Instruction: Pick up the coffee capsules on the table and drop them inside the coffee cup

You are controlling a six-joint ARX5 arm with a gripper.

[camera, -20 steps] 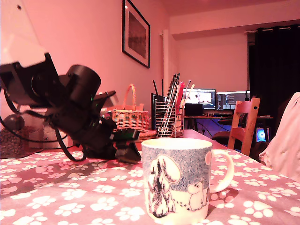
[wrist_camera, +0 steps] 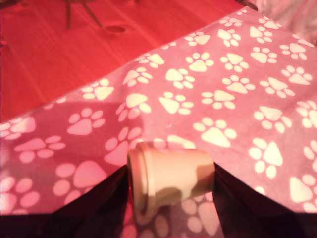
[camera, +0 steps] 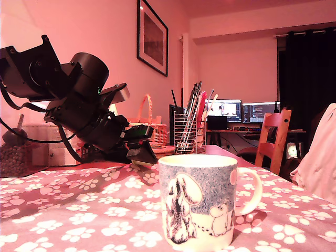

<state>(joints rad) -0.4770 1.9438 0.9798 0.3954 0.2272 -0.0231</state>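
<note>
A pale cream coffee capsule (wrist_camera: 168,181) lies on its side between my dark fingers (wrist_camera: 99,210), held just above the paw-print tablecloth (wrist_camera: 237,99). My gripper (wrist_camera: 171,191) is shut on it. From the exterior view, the gripper (camera: 140,152) hangs low over the table, behind the coffee cup and toward that view's left, and the capsule can just be made out there. The coffee cup (camera: 198,207) is a white mug with grey-blue cartoon figures, upright at the front, its handle toward the exterior view's right. No dark brown capsule shows in either view.
A wire-mesh pen holder (camera: 185,134) and a wicker basket (camera: 149,128) stand behind the gripper. A wooden chair (camera: 274,139) and lit monitors (camera: 241,111) are farther back. Bare wooden table top shows beyond the cloth's edge.
The arm has risen and swung upward. The gripper has lifted a little off the cloth.
</note>
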